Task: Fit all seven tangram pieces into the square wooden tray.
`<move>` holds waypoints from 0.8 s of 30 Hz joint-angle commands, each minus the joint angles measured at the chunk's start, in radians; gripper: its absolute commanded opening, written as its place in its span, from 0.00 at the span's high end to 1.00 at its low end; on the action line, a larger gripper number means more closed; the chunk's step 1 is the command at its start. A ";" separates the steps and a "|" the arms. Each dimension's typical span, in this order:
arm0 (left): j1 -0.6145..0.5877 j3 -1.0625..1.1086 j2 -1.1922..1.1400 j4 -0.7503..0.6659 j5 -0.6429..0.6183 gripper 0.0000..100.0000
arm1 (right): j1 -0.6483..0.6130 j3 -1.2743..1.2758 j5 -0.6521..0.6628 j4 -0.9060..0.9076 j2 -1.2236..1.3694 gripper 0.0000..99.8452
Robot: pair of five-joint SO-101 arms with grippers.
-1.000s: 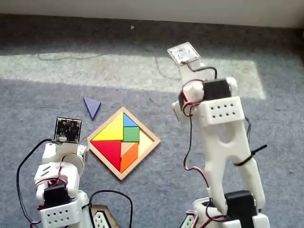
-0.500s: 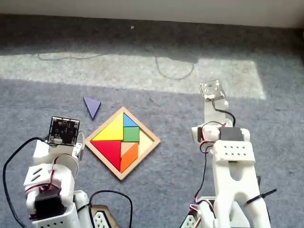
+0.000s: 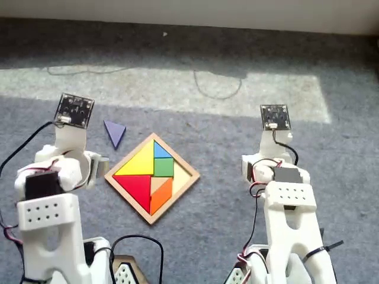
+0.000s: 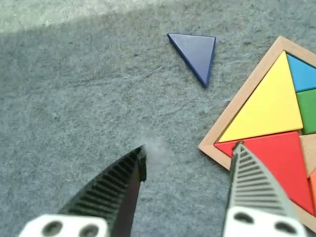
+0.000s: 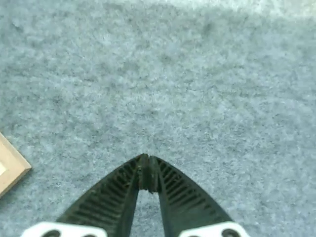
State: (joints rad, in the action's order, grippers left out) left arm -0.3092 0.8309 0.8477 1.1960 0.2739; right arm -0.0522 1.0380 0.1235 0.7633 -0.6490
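The square wooden tray lies turned like a diamond in the middle of the grey carpet. It holds yellow, red, blue, green and orange pieces, with bare wood at its right corner. A purple triangle lies loose on the carpet just beyond the tray's upper-left edge. My left gripper hangs open over the carpet by the tray's left corner, short of the purple triangle. My right gripper is shut and empty over bare carpet, to the right of the tray.
Both arms stand near the front, the left one beside the tray and the right one well off to its right. A thin cable lies on the sunlit carpet strip at the back.
The left arm has risen. The right arm has pulled back from the far side of the carpet toward its base.
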 commanded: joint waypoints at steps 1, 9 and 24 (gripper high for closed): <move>0.073 -0.156 -0.189 0.002 -0.101 0.72 | 0.018 -0.004 -0.011 -0.022 -0.019 0.99; 0.151 -0.449 -0.581 0.002 -0.318 0.72 | 0.013 0.030 -0.005 -0.024 -0.028 0.99; 0.145 -0.978 -1.250 0.114 -0.486 0.72 | 0.012 0.031 -0.003 -0.024 -0.019 0.99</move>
State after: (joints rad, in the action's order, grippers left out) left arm -0.1741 -0.0176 -0.3429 1.2651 -0.1972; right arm -0.0476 1.0748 0.1204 0.7603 -0.6490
